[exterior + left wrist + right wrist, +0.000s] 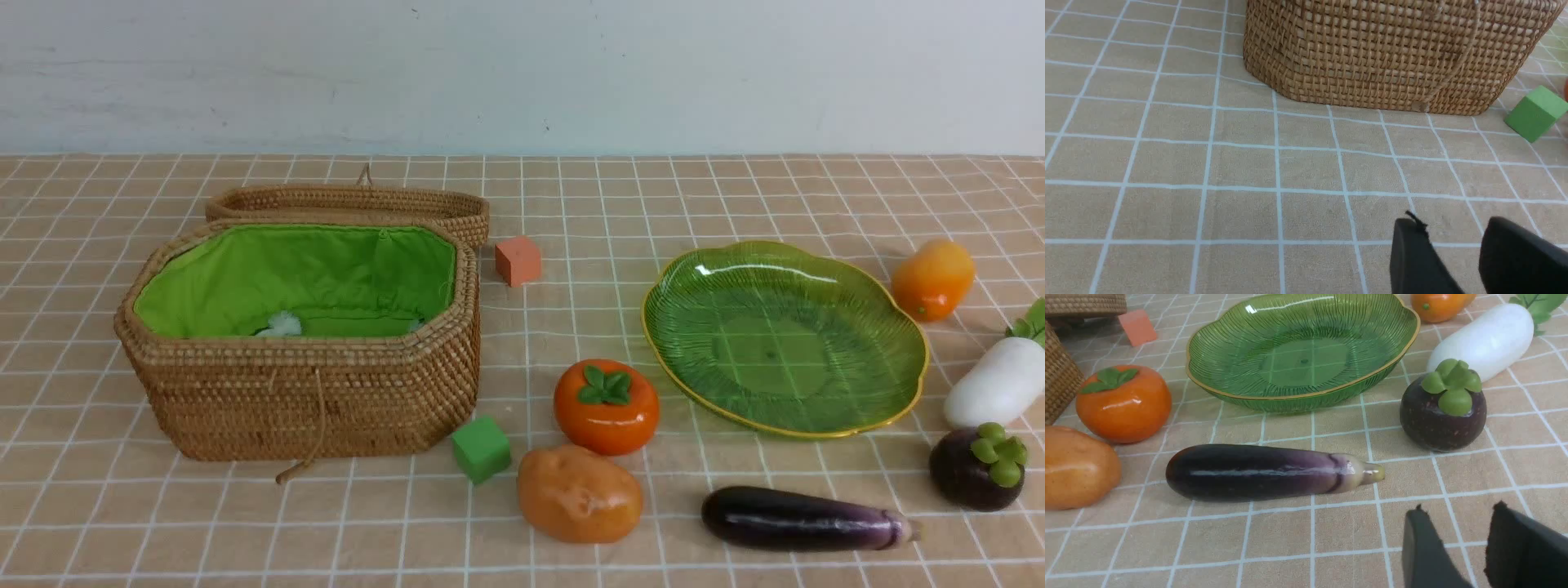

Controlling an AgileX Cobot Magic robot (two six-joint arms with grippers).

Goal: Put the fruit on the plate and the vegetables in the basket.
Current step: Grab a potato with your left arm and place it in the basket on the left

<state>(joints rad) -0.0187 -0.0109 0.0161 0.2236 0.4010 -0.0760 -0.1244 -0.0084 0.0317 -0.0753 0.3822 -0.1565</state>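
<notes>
1. The left gripper hangs low over the checked cloth in front of the basket, its fingers apart and empty.
2. The right gripper hovers near the eggplant, also parted and holding nothing.
3. The persimmon and potato sit between the basket and the plate.
4. The mango, radish and mangosteen sit on the cloth to the right of the plate.

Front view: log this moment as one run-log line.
plate empty | basket open | on cloth: persimmon, mango, mangosteen, potato, eggplant, radish | left claw open | right claw open
</notes>
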